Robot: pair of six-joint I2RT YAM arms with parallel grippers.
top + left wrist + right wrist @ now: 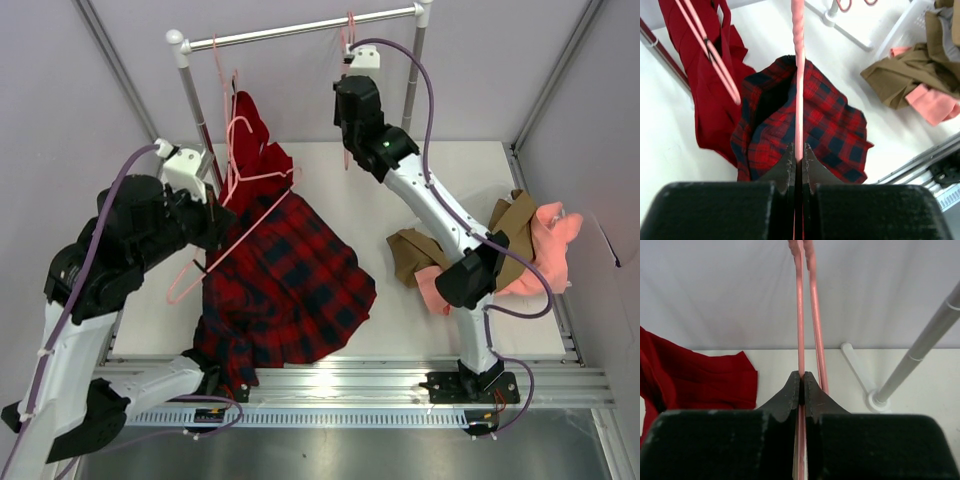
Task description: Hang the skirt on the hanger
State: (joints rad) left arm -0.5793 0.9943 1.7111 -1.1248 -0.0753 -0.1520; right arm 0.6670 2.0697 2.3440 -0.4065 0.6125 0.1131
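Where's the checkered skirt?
Top view: the skirt lies left of centre on the table, just below the hanging red garment, right beside the left arm.

Grey walls [60,80], white table [450,170], clothes rail [300,29]

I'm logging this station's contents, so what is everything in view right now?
rail: one, silver, at back.
skirt: one, red and navy plaid, left of centre.
hanger at skirt: one, pale pink, above skirt.
red garment: one, plain red, hung at rail's left.
rail hanger: at least one, pale pink, rail's right.
loose clothes: pile, tan and pink, right side.
left gripper: black, shut on hanger at skirt.
right gripper: black, shut on rail hanger.
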